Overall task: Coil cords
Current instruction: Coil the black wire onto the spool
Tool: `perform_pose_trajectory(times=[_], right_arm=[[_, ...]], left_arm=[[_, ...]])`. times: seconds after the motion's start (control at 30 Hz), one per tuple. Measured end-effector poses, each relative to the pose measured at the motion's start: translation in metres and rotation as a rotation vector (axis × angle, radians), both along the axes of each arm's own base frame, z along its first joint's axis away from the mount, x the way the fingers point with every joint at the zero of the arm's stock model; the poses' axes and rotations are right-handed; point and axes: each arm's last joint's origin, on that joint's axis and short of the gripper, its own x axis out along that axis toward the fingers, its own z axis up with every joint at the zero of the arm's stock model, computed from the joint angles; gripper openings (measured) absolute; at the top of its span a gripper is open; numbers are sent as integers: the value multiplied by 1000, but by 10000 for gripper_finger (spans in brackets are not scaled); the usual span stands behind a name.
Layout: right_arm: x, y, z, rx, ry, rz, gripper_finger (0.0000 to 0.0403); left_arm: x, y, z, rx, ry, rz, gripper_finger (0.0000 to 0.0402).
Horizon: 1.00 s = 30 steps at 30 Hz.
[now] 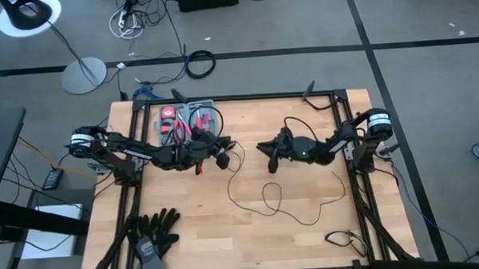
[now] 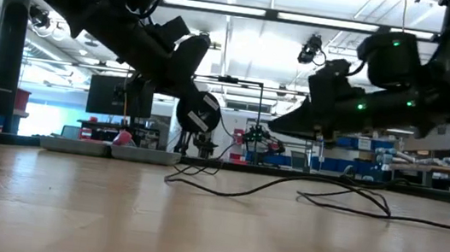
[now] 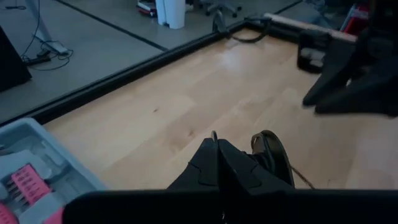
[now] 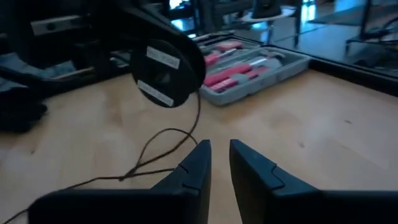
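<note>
The cord point(image 1: 270, 199) is a thin black wire lying in loose loops on the wooden table's middle. One end rises to a round black puck point(image 2: 199, 110), which hangs above the table. My left gripper point(image 3: 216, 144) reaches in from the table's left and is shut right by the puck point(image 3: 273, 155). My right gripper point(image 4: 219, 149) comes from the table's right and stands a short way from the puck point(image 4: 168, 74). It points at the puck, a little above the wood, with its fingers slightly open and nothing between them. My left gripper is shut on the cord right beside the puck; a thin bit of wire point(image 3: 213, 134) shows at the fingertips. The fingers come from the table's left, slanting a little downward. The puck hangs clear of the table, and the cord point(image 4: 198, 109) drops slack from it onto the wood.
A grey tool case with red tools point(image 1: 189, 119) sits at the far edge, behind my left arm. Black gloves point(image 1: 155, 229) lie at the near left. A pair of glasses point(image 1: 345, 239) lies at the near right. Black rails point(image 1: 346, 107) frame the table.
</note>
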Motion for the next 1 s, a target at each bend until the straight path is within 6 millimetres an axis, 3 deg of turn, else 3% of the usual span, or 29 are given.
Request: perform_pose_trajectory(times=[0.17,0.4,0.7,0.83,1.0], right_arm=[[7,2,3,47,-21,68,82],[28,16,3,138,-12,45,148],[61,21,-23,232,-26,-55,221],[66,20,-22,282,-70,-71,218],[65,25,-23,315,-63,-67,161]], left_arm=[[1,0,2,18,-9,-3,0],[2,0,6,49,-30,-13,0],[3,0,7,66,-29,-18,0],[2,0,7,66,-27,-19,0],[3,0,7,66,-33,-19,0]])
